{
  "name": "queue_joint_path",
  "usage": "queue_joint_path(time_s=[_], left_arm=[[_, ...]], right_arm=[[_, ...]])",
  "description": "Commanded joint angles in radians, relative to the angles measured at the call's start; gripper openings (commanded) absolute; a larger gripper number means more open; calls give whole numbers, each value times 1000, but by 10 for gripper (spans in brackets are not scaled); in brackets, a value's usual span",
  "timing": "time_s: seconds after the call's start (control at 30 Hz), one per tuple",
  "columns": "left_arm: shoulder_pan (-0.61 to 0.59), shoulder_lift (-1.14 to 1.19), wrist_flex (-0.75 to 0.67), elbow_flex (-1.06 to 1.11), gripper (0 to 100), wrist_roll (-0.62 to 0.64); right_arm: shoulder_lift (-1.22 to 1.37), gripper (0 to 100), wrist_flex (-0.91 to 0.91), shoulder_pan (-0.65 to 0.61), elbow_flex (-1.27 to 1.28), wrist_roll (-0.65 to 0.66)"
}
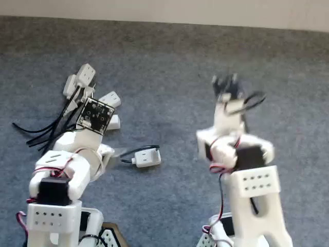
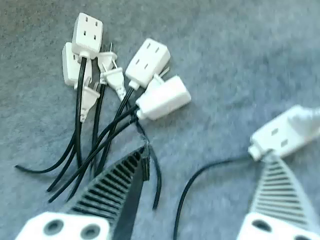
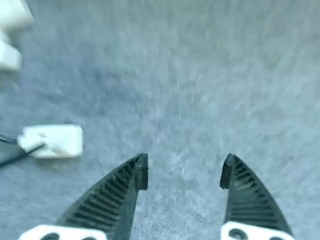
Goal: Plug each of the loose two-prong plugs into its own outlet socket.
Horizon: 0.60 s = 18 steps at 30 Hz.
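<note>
- Two sets of jaws stand released and empty: your left jaws hang over the bundle, and your right jaws hang over the bare grey felt-covered table [image 3: 210, 75], well apart from it.
- Going by the task, the step in hand looks like picking one small white two-prong plug [image 2: 113, 77] out of the tangle of black cords [image 2: 95, 145].
- Take the plug by its flat body and leave the prongs free, pointing away from the jaws, so you can line them up with the slots afterwards.
- Close on one plug alone. The white rectangular outlet sockets [image 2: 147, 61] lie right against it, and neighbouring cords may drag along.
- The plugs lie ahead of the left jaws' tips, not between them. A cord runs past the dark jaw's tip.
- A separate white socket block [image 2: 280, 132] lies just beside the pale jaw of the left jaws, and near the right jaws, off to one side of them.
</note>
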Motion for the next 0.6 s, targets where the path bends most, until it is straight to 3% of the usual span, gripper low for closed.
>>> queue_joint_path(time_s=[0.0, 0.23, 0.57], left_arm=[[-2, 113, 195, -193, 262, -192], [12, 518, 250, -417, 298, -256], [177, 1021, 204, -638, 299, -259]], right_arm=[[-157, 231, -275, 10, 415, 8], [-283, 231, -355, 10, 575, 9], [-326, 231, -435, 44, 725, 9]])
